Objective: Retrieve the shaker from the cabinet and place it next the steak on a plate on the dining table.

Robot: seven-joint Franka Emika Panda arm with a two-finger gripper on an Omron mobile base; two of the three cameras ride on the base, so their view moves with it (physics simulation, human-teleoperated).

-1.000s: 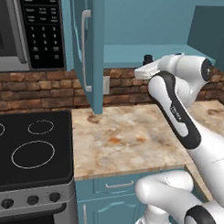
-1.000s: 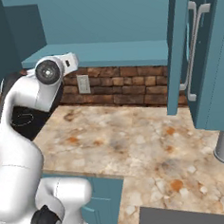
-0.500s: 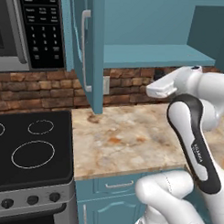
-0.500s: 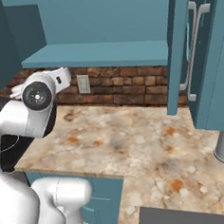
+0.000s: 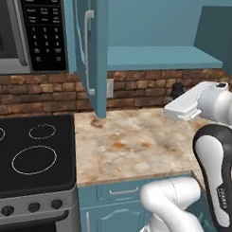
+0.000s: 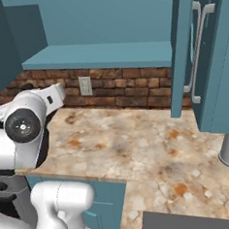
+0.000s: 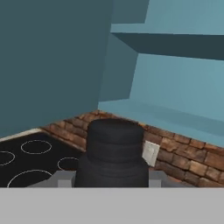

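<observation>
Arm bent at elbow, forearm raised, wrist level w/ hand pointing sideways — gripper (image 7: 112,177) closed on shaker (image 7: 114,153).

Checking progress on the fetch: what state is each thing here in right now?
shaker: out of the cabinet, gripped between the fingers, upright in the hand view.
gripper: shut on the shaker.
cabinet: door open, shelf bare where visible.
stove: burners dark.
microwave: door closed.
</observation>
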